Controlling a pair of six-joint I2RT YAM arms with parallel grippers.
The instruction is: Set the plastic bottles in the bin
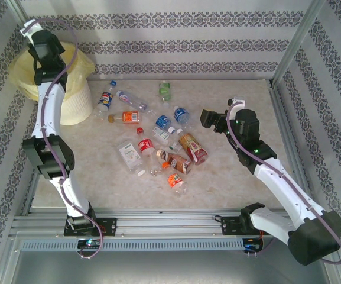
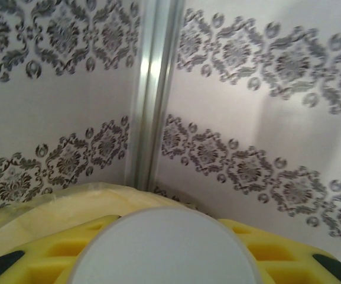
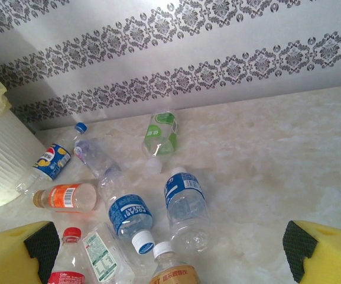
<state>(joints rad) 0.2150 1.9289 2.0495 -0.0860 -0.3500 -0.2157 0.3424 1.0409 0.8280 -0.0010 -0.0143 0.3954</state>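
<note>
- twelve or so plastic bottles (image 1: 145, 144) lie on their sides on the pale marbled table (image 1: 241, 177), loosely bunched around its middle.
- the bin (image 1: 75, 109) stands at the table's far left corner, with a white ribbed wall and a pale yellow bag (image 1: 78, 62) folded over its rim.
- nearest the bin is a bottle with a blue and white label (image 1: 104, 99), lying just beside the ribbed wall.
- the left gripper (image 1: 40, 53) hangs over the bin's mouth and faces the metal corner post (image 2: 152, 89) where the two patterned walls meet; the arm hides the bin's inside in the top view.
- in the left wrist view a round, pale grey, blurred shape (image 2: 164, 248) sits close to the lens amid the yellow fingers (image 2: 276, 254). i cannot tell what it is, but the jaws are clamped on it.
- the right gripper (image 1: 207, 118) is held above the table to the right of the cluster, apart from every bottle and pointing towards them.
- its jaws are spread wide with nothing between them; the black pads (image 3: 40, 245) sit at the two lower corners of the right wrist view.
- ahead of it two blue-labelled bottles (image 3: 185, 204) lie side by side. a green-labelled bottle (image 3: 160, 133) lies farther off near the back wall, and an orange-labelled bottle (image 3: 67, 197) lies near the bin.
</note>
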